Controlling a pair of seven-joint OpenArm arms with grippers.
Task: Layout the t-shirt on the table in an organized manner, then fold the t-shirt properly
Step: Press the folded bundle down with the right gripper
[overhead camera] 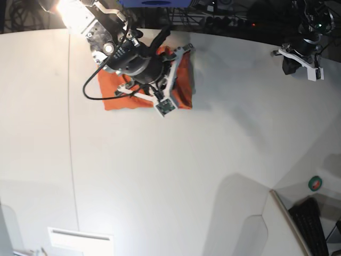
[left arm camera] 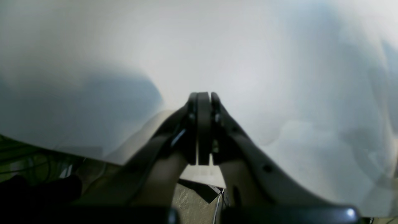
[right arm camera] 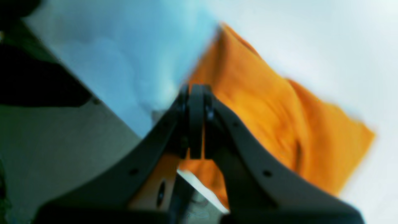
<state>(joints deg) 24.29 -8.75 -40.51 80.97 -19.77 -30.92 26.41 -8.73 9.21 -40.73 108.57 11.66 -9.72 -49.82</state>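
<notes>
The orange t-shirt [overhead camera: 114,96] lies bunched in a rough rectangle at the far left of the white table [overhead camera: 170,176], partly hidden by the right arm [overhead camera: 133,56]. In the right wrist view my right gripper [right arm camera: 196,90] is shut, well above the table beside the t-shirt's [right arm camera: 264,105] left edge. No cloth shows between its jaws. My left gripper [left arm camera: 203,96] is shut and empty over bare table [left arm camera: 248,46]. Its arm [overhead camera: 301,56] is at the far right edge.
A thin dark seam [overhead camera: 71,133] runs across the table on the left. A white sheet [overhead camera: 80,240] lies at the near edge. A separate desk with a keyboard [overhead camera: 311,224] and a small green round object [overhead camera: 315,184] stands at the near right.
</notes>
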